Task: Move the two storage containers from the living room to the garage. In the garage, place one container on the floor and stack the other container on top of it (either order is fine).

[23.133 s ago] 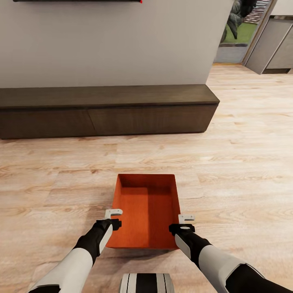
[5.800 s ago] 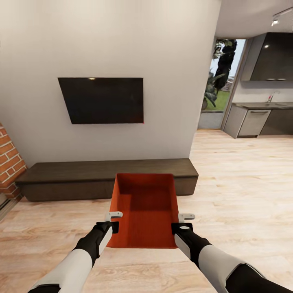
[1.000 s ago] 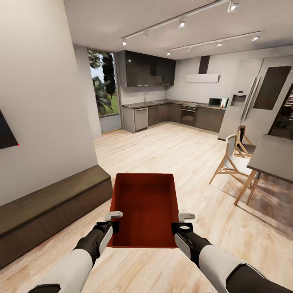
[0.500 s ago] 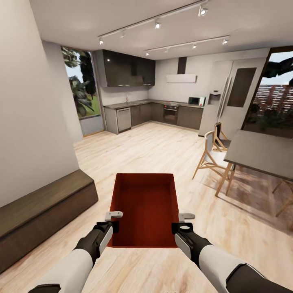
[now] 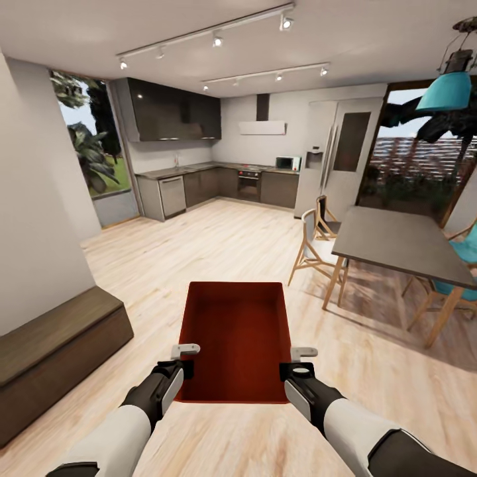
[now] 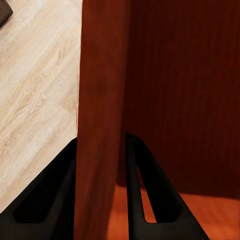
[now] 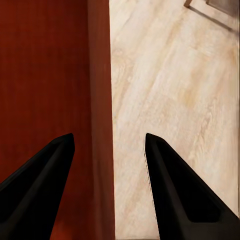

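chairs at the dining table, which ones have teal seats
The two chairs on the right side of the dining table. The two chairs on the kitchen side are pale wood, no teal.

Both arms have white forearm shells and black wrist covers. The left gripper and the right gripper carry pale grey brackets and black, wedge-shaped fingers.

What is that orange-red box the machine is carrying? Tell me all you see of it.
The orange-red rectangular lidless bin looks like finely ribbed plastic, shallow and empty. It is held level above the light wood-plank floor. The left gripper straddles one long wall, the right gripper the opposite wall.
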{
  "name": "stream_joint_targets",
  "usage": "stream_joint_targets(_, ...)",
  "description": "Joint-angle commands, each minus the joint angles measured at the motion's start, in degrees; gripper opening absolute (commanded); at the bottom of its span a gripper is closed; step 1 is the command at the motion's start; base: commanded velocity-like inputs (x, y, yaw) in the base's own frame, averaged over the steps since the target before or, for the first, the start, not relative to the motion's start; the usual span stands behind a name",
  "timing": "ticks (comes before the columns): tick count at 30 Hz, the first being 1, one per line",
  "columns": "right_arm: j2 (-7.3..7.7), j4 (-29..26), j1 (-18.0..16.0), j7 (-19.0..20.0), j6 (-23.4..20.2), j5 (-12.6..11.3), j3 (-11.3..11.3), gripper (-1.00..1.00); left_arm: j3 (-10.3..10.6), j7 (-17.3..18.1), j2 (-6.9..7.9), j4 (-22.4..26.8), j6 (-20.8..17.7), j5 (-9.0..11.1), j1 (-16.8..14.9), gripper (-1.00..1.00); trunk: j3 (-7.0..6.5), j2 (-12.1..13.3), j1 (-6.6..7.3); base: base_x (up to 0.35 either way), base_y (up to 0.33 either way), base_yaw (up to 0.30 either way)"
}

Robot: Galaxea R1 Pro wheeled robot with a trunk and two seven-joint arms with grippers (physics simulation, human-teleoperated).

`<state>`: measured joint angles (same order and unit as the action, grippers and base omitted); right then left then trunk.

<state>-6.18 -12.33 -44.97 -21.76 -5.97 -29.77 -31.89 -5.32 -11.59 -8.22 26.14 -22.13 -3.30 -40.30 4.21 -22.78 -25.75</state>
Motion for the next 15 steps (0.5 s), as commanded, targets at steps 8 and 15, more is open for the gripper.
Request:
stream_joint_targets(8,0.11,-1.6,-0.1,0.0,0.2,0.8,1.6,-1.0,-0.5,-0.4,0.22,0.1,-0.6,-1.8,0.0,-1.0,0.13,-0.1,-0.04,0.0,0.0,-0.288)
stream_joint_targets(15,0.1,-1.6,-0.1,0.0,0.1,0.8,1.6,-1.0,-0.5,-0.4,0.22,0.1,-0.6,-1.8,0.0,-1.0,0.13,-0.1,-0.04,0.0,0.0,-0.288)
